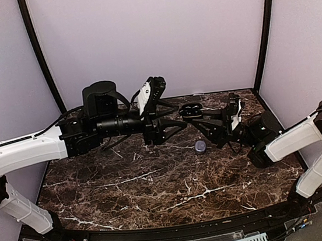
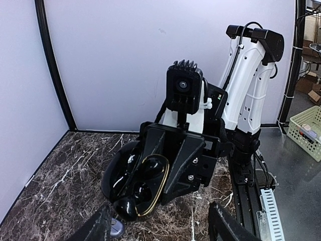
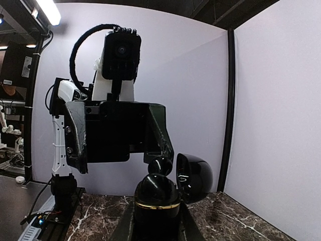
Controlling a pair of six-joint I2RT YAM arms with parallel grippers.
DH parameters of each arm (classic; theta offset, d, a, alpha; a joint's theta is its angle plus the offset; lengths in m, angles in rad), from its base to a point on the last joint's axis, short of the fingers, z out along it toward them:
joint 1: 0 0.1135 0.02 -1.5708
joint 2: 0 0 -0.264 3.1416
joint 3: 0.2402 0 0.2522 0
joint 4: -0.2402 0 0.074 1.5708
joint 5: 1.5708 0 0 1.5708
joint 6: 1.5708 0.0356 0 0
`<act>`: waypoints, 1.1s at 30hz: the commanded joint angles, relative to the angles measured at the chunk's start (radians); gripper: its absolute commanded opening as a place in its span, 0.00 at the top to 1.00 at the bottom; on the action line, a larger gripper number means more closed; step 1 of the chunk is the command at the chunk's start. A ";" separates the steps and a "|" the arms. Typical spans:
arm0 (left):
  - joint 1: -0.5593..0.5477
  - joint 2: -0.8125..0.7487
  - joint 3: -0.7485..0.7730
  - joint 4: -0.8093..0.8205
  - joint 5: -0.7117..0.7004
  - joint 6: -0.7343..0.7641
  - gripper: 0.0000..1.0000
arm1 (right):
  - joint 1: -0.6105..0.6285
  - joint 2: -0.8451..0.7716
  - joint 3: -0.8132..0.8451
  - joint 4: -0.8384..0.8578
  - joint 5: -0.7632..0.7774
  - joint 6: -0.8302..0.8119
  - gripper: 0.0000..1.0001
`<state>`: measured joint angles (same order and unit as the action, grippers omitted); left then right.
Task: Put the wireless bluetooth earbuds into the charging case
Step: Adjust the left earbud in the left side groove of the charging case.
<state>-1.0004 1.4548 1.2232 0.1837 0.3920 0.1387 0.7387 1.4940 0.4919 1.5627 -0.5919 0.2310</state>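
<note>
My right gripper [image 1: 200, 115] is shut on the black charging case [image 3: 155, 201], holding it off the table with its lid [image 3: 194, 176] swung open. The case's gold rim and glossy wells face the left wrist view [image 2: 148, 183]. A dark earbud [image 3: 160, 165] sits at the case's mouth, right under one finger [image 3: 159, 135] of my left gripper [image 1: 176, 124]. The left gripper [image 2: 160, 223] stands open, with its fingers wide apart on either side of the case. One pale purple earbud [image 1: 200, 146] lies on the marble below, partly hidden behind a finger in the left wrist view [image 2: 118, 229].
The dark marble table [image 1: 157, 185] is enclosed by pale walls with black corner posts [image 1: 42, 58]. A green basket [image 2: 307, 131] stands off the table beyond the right arm [image 2: 248, 80]. Both arms meet above the table's far middle.
</note>
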 commanded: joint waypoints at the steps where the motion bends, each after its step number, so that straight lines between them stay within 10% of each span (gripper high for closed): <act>1: -0.007 0.003 0.028 -0.007 -0.002 0.012 0.36 | -0.004 0.006 0.025 0.108 -0.008 0.015 1.00; 33: -0.041 -0.036 -0.011 -0.026 -0.002 0.032 0.51 | -0.005 -0.003 0.019 0.103 0.027 0.007 1.00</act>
<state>-1.0195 1.4601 1.2240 0.1764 0.3466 0.1646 0.7387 1.4944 0.4957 1.5635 -0.5949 0.2375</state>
